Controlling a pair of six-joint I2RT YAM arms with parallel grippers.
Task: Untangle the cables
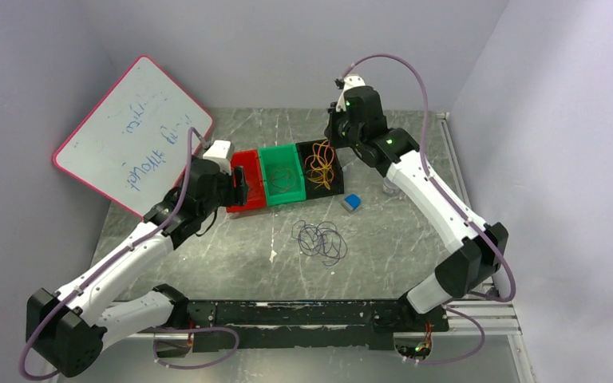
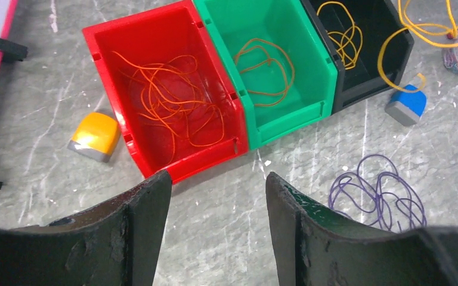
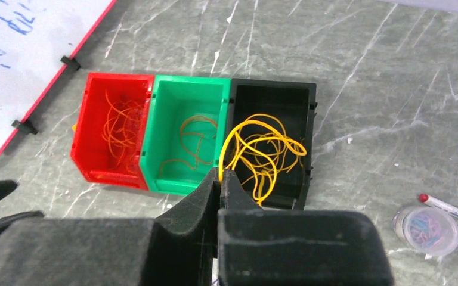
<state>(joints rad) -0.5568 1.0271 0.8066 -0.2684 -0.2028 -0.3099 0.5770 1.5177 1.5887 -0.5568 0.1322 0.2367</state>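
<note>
Purple cable lies coiled on the grey table, nearest the arm bases and apart from everything else. Beyond it, the left gripper hovers just before the red bin, jaws partly apart and holding nothing. An orange cable lies in that bin, and a second orange cable lies in the green bin beside it. Farther right, the right gripper is pinched tight on a strand of the yellow cable, whose loops hang into the black bin. A whiteboard leans at the back left.
</note>
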